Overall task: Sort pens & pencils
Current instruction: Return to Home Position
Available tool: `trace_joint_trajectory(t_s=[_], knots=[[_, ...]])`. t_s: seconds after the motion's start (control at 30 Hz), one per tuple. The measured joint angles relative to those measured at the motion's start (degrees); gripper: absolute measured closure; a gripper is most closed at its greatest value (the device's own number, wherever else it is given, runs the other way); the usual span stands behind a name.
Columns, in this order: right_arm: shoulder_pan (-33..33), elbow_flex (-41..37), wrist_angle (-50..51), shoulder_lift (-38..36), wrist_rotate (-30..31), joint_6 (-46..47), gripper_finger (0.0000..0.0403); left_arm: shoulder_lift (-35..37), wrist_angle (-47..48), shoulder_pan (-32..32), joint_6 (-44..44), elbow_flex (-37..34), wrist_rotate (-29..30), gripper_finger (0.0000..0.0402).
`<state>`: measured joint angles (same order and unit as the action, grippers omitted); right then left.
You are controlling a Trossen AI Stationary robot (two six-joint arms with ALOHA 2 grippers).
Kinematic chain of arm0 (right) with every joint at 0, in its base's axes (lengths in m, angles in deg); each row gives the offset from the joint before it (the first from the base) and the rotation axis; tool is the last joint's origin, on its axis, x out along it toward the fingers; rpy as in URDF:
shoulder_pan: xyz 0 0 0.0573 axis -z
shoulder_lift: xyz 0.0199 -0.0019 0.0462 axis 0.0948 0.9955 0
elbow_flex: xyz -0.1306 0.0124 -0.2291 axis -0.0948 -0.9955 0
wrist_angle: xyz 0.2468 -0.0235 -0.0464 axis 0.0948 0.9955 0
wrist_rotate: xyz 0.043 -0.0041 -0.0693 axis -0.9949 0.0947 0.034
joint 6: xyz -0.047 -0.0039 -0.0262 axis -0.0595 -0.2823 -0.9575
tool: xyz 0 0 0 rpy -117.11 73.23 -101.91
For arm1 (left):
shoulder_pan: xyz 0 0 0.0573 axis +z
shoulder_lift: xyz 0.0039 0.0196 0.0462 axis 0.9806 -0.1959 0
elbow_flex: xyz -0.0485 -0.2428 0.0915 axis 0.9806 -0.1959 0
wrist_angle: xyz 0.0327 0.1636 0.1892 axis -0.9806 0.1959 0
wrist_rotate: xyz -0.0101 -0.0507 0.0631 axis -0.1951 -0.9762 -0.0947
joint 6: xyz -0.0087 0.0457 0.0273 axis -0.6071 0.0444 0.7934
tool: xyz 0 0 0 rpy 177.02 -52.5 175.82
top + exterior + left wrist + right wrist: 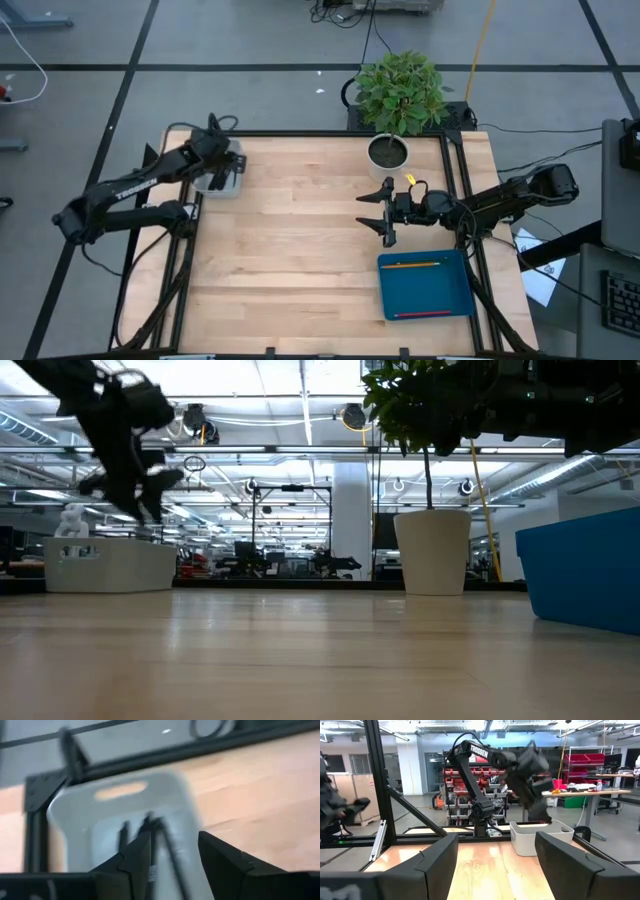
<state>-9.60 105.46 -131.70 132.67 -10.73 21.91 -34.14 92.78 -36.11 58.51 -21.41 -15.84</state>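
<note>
My left gripper (222,166) hovers open above a white bin (218,182) at the table's far left corner. In the left wrist view its fingers (135,857) frame the bin (80,815), where several dark pens (150,826) lie blurred inside. In the low view it hangs (135,485) over the bin (110,565). My right gripper (366,212) is open and empty, held level above the table right of centre, pointing left (495,865). An orange pencil (412,265) and a red pencil (422,314) lie flat in the blue tray (460,290).
A potted plant in a white pot (388,152) stands at the far edge, just beyond my right gripper. The blue tray (585,575) sits at the near right. Bare wood (290,250) lies between bin and tray. A black frame rail (455,190) borders the table's right side.
</note>
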Motion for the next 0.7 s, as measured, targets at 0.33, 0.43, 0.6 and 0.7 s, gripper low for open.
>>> trace_joint_trajectory(t_s=[0.33, 0.43, 0.6, 0.7], knots=[[0.00, 0.02, 0.85, 0.00, 0.00, 0.76, 0.0149, 9.99, -12.85, -15.19, 7.42, 7.17, -11.86, 0.0281], [0.00, 0.02, 1.01, 0.00, 0.00, 0.76, 0.0149, 12.24, -19.40, -22.94, 9.59, 5.41, -11.50, 0.0317], [0.00, 0.02, 1.00, 0.00, 0.00, 0.79, 0.0149, 14.05, -29.95, -35.54, 12.11, 0.17, -10.88, 0.0388], [-0.02, 0.02, 1.03, 0.00, 0.00, 0.79, 0.0149, 14.05, -39.00, -42.14, 13.35, -4.98, -10.50, 0.0394]])
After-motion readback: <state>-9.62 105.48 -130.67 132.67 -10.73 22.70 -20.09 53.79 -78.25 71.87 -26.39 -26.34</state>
